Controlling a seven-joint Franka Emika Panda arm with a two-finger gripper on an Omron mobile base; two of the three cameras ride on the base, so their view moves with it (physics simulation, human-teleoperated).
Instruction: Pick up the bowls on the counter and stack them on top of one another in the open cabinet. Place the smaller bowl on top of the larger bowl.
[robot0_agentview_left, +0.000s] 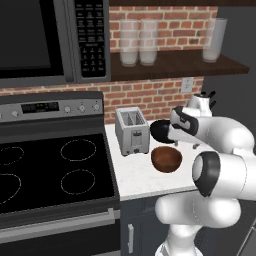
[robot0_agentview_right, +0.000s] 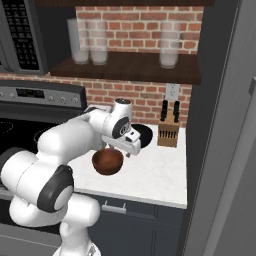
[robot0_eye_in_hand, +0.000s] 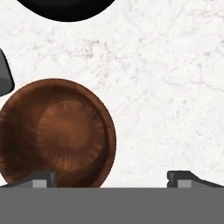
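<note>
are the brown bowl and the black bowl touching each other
Apart. In the hand view a strip of white counter lies plainly between the brown bowl and the black bowl at the top edge.

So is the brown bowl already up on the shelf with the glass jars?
No, the brown bowl sits on the white counter beside the toaster.

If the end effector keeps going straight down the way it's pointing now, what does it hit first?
Probably the white counter, beside the brown bowl. One fingertip overlaps that bowl's rim, so it might clip it; depth is unclear.
</note>
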